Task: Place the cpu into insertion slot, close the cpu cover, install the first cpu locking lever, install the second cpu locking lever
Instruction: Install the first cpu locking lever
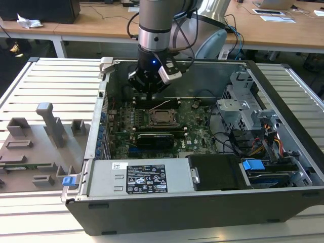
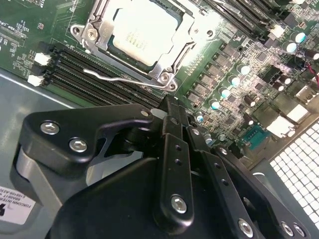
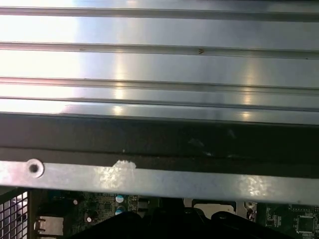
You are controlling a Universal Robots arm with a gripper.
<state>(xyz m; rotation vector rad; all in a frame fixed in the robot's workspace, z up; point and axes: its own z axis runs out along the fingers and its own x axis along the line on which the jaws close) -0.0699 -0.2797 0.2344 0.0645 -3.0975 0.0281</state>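
The cpu (image 2: 142, 30) (image 1: 163, 118) lies flat in the insertion slot (image 2: 165, 76) on the green motherboard, its silver top facing up. The cpu cover (image 2: 98, 37) lies down around it as a silver frame. A thin wire locking lever (image 2: 119, 78) stands raised from the socket's corner, its free end over the memory slots; it is not latched. My gripper (image 2: 168, 105) (image 1: 150, 92) hangs a little above the board, just beyond the socket toward the case's far wall. Its black fingers are shut, with nothing between them.
The open computer case (image 1: 167, 212) lies on a slatted metal table. Its grey power supply (image 1: 144, 177) is at the front, a drive cage (image 1: 248, 111) is at the exterior view's right, and a long black card (image 1: 159, 137) sits in front of the socket. Grey fixtures (image 1: 48, 126) stand on the left.
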